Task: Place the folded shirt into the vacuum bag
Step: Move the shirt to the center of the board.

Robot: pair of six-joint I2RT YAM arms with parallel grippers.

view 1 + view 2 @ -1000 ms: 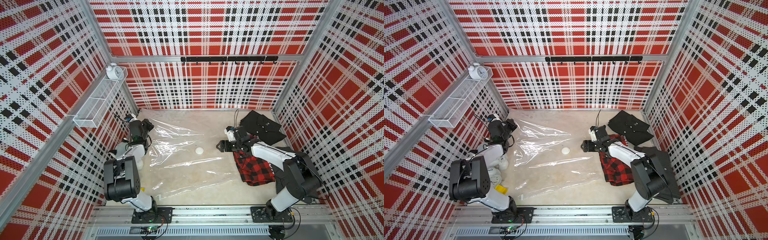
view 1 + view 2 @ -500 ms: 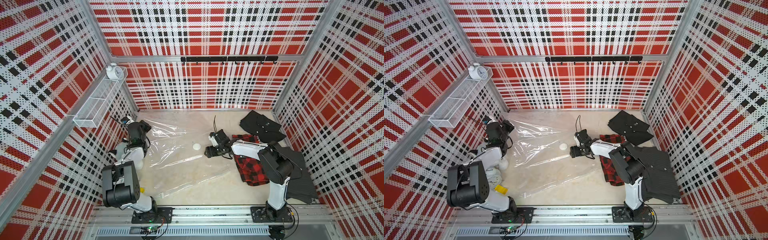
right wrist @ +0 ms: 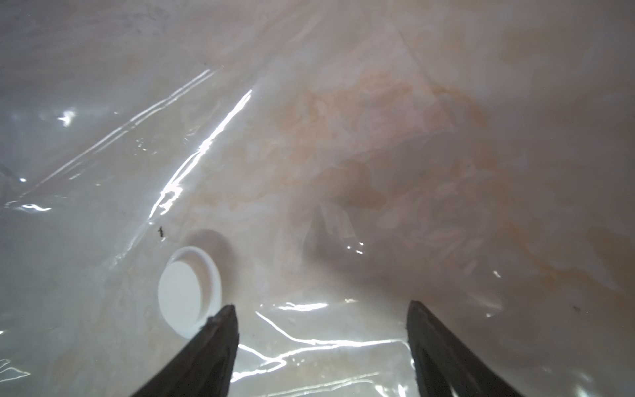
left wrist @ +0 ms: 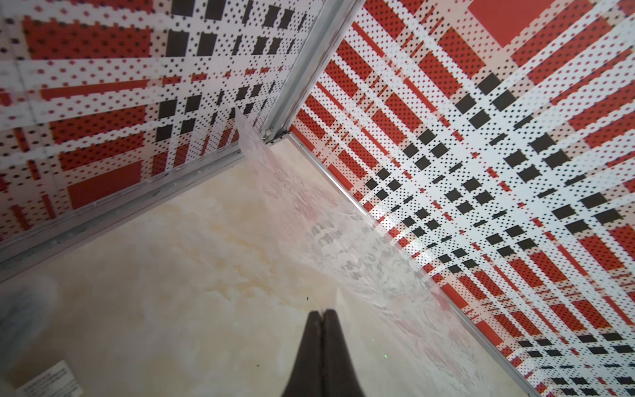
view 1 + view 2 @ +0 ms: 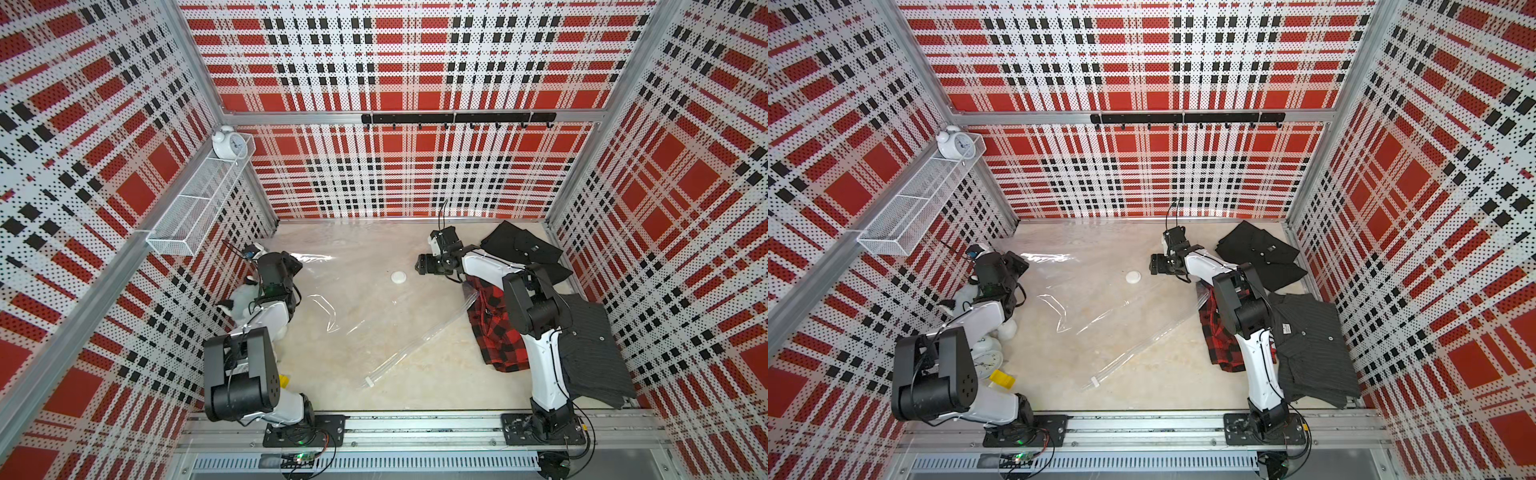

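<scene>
The clear vacuum bag (image 5: 353,307) (image 5: 1084,307) lies spread over the table, its round white valve (image 5: 399,277) (image 5: 1133,277) (image 3: 189,292) facing up and its zip slider (image 5: 369,384) near the front. My left gripper (image 5: 296,261) (image 4: 322,312) is shut at the bag's far left edge, and the film (image 4: 343,247) runs straight out from its tips. Just right of the valve, my right gripper (image 5: 422,264) (image 5: 1154,264) (image 3: 323,307) hovers open over the film with nothing between its fingers. A folded red-and-black plaid shirt (image 5: 494,332) (image 5: 1221,336) lies by the bag's right edge, partly under the right arm.
Two dark shirts lie at the right, a black one (image 5: 523,249) at the back and a striped one (image 5: 590,349) in front. A plush toy (image 5: 243,299), a clock (image 5: 990,357) and a yellow piece (image 5: 1003,379) crowd the left arm. A wire shelf (image 5: 195,208) hangs on the left wall.
My right gripper left the plaid shirt, swung left over the bag and now sits beside the valve. The bag and valve slid slightly toward the back. The left gripper barely moved.
</scene>
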